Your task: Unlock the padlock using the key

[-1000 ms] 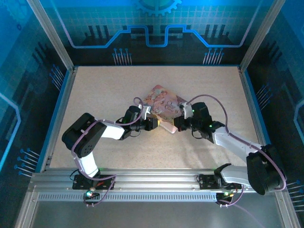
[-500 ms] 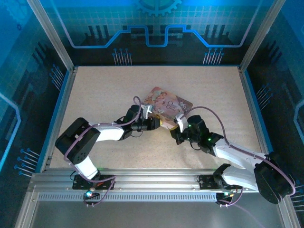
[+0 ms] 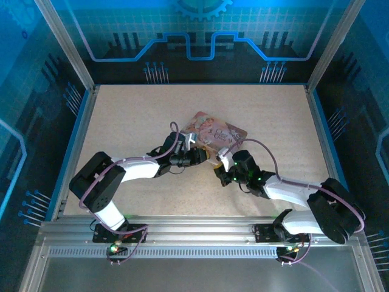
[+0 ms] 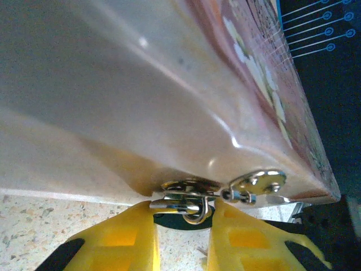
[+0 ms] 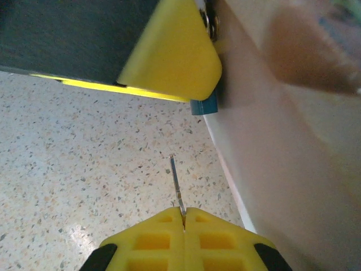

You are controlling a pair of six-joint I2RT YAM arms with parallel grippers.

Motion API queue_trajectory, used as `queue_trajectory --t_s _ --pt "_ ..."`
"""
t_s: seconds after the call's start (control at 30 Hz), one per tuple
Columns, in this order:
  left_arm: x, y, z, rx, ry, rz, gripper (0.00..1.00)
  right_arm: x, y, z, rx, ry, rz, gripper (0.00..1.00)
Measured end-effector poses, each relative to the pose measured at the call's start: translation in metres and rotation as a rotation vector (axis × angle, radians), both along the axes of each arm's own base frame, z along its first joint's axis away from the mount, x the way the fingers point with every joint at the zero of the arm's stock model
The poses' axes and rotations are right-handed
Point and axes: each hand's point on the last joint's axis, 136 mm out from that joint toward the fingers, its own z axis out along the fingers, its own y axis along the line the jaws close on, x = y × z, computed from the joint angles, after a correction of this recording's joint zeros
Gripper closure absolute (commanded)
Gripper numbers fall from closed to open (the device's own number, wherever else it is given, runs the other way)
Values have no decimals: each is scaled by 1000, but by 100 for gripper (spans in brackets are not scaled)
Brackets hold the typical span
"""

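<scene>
The key [image 5: 176, 183] is pinched in the closed right gripper [image 5: 183, 212], near the padlock [image 5: 203, 106] clamped in the narrow left gripper [image 4: 183, 209] at the tin [image 4: 141, 84] edge; if misaligned, it can be twisted loose.

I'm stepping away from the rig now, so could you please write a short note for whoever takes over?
Left tool: shut on the padlock, at the edge of the tin.
Right tool: shut on the key, blade pointing toward the padlock, tip apart from it.
Done: padlock and key both gripped.
Left: line up the key, insert it, turn it, free the shackle.
</scene>
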Motion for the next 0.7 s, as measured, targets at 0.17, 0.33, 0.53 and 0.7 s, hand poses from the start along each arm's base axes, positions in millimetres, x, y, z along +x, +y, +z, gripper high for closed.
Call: queue_trajectory --t_s 0.17,0.33,0.53,0.7 --pt "0 0 3 -3 -3 2 89 4 2 -6 -1 2 -3 100" --pt "0 0 2 -5 7 6 90 7 3 -6 9 -4 -11 100" --pt "-1 0 2 -9 15 11 90 12 -1 -5 16 -3 -34 100" --pt "-1 -1 2 -10 17 10 91 15 -5 -5 20 2 -51 100"
